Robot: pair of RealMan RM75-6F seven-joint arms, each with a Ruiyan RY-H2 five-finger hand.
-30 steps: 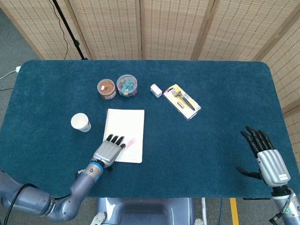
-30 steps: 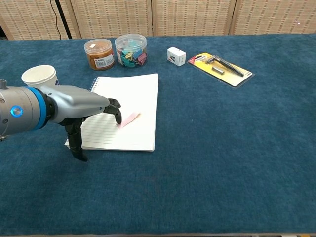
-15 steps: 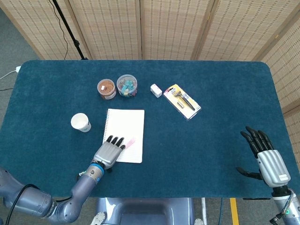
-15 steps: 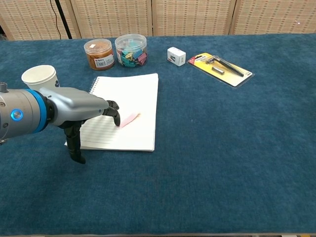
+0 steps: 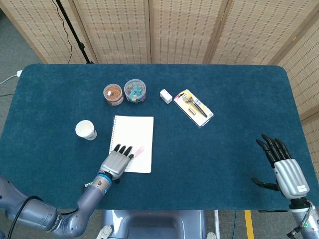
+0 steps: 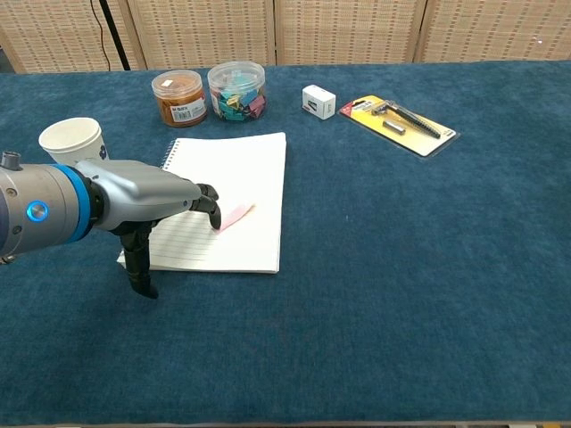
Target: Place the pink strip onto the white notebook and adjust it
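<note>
The white spiral notebook (image 5: 133, 137) (image 6: 241, 178) lies flat on the blue table. A small pink strip (image 5: 138, 151) (image 6: 234, 215) lies on its lower right part. My left hand (image 5: 115, 160) (image 6: 152, 192) rests over the notebook's lower left with fingers stretched out, fingertips (image 6: 212, 208) touching the strip's left end. It holds nothing. My right hand (image 5: 283, 168) hovers at the table's right front corner, fingers spread and empty, seen only in the head view.
A paper cup (image 5: 85, 130) (image 6: 71, 139) stands left of the notebook. Two jars (image 5: 113, 94) (image 5: 135, 91) sit behind it, with a white eraser (image 5: 166, 96) and a packaged tool (image 5: 194, 107) further right.
The left hand has drawn back very slightly toward me; the strip and notebook stay where they were. The right hand has not moved.
</note>
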